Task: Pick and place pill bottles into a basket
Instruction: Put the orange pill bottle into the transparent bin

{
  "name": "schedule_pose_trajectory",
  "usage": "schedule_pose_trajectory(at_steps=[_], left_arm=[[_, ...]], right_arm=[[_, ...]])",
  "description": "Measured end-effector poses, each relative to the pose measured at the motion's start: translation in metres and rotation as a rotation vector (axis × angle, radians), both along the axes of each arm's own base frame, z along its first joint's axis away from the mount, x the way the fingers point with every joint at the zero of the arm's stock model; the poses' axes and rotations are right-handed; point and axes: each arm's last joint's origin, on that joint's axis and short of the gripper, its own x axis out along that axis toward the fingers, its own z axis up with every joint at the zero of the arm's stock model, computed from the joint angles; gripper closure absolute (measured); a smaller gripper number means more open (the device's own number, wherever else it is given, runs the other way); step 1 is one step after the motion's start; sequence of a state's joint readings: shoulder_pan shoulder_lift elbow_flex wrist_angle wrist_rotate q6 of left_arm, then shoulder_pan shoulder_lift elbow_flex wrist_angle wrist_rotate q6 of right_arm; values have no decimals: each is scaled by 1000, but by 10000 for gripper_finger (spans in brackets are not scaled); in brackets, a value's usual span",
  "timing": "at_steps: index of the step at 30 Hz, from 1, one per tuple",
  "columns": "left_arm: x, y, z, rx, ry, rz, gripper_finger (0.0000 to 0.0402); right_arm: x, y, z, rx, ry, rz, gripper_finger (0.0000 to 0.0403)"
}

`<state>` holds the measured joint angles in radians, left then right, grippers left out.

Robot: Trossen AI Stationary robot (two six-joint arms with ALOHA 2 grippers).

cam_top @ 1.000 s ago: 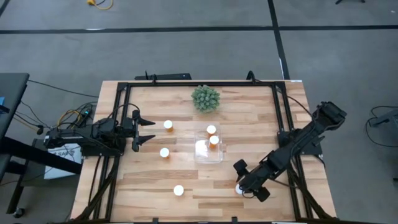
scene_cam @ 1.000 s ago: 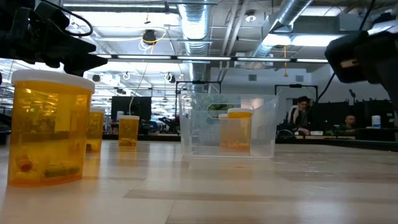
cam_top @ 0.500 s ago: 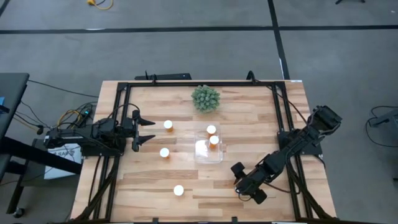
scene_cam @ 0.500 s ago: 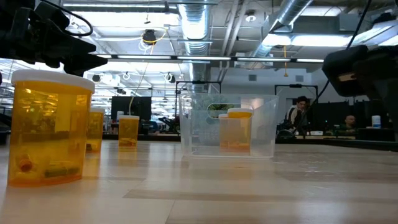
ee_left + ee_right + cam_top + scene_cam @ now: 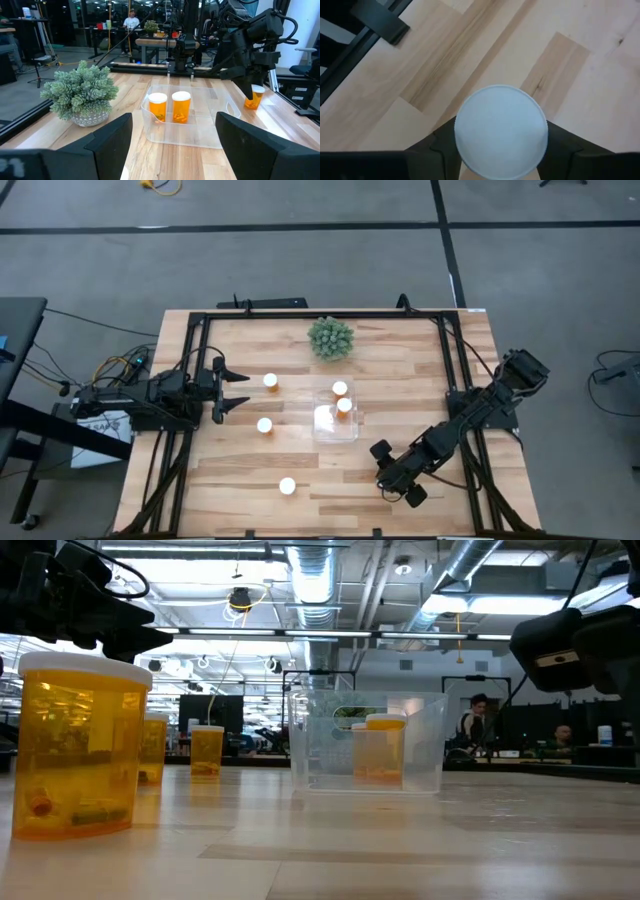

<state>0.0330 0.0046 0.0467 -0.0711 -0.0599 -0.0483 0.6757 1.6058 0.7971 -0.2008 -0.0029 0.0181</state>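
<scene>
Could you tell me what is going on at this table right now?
The right gripper is over a pill bottle near the table's front right, fingers either side of its white cap. Two bottles already stand in the clear basket; three more wait on the left. The left gripper waits open.

From overhead, my right gripper (image 5: 388, 480) covers the bottle (image 5: 501, 131) beneath it; the wrist camera shows only its white cap, cut off by the picture's edge.

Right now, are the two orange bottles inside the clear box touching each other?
Apart. The left wrist view shows it: inside the basket, one pill bottle and the other pill bottle stand upright side by side, with a thin strip of clear space between them.
</scene>
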Motion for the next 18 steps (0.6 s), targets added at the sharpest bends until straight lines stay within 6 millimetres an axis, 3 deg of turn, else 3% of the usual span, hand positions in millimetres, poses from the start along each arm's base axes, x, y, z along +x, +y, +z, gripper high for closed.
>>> schedule_pose_trajectory(at_steps=[7, 18], left_arm=[[0, 0, 0, 0, 0, 0, 125], [0, 0, 0, 0, 0, 0, 125]], right_arm=[[7, -8, 10, 14, -18, -36, 203], [49, -27, 73, 67, -209, -84, 224]])
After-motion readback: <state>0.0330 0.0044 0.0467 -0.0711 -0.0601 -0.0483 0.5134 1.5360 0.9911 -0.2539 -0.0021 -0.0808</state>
